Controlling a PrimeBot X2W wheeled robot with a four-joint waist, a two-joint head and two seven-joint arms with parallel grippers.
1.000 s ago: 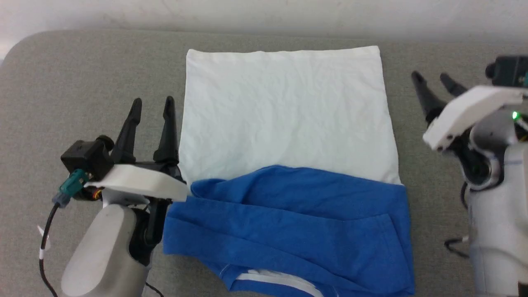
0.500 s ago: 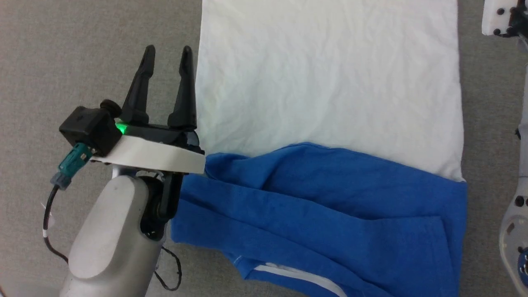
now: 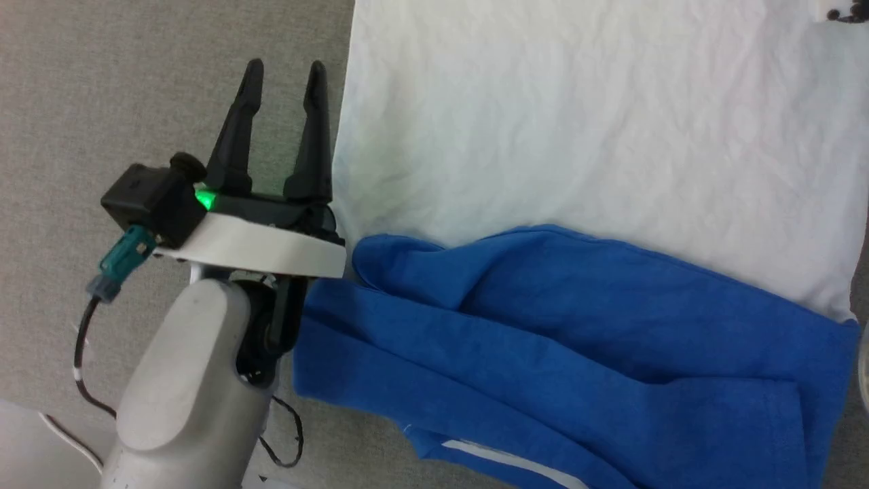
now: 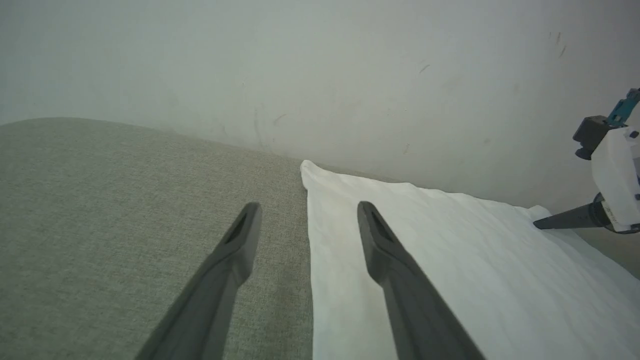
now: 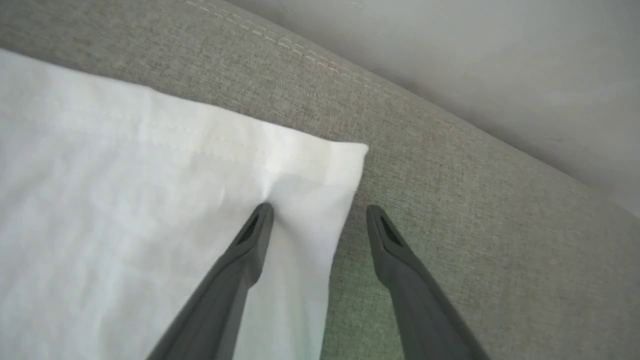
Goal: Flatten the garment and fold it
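Two grippers, both spread wide at the jaws, and neither holds anything. My left gripper (image 3: 285,66) rises from the lower left of the head view on its pale forearm (image 3: 183,394), a green light (image 3: 204,200) glowing at its base. Its fingers point up and away from me, just beside the left edge of the garment (image 3: 577,122).

From my left wrist, that edge runs between the fingers. One finger hangs over the grey upholstered surface (image 4: 100,210) and the other over the white cloth. I cannot tell whether either tip touches.

The garment lies flat on the grey surface with its white body spread away from me toward the wall (image 4: 320,75). The blue sleeves (image 3: 577,339) are folded across the near end of it.

My right gripper (image 5: 320,208) is reached out to the far right corner of the white cloth and straddles its side edge just short of the stitched hem. One tip sits at the cloth, where a small fold gathers, and the other is over bare grey fabric. The left wrist view catches one of these fingers low over that same corner.
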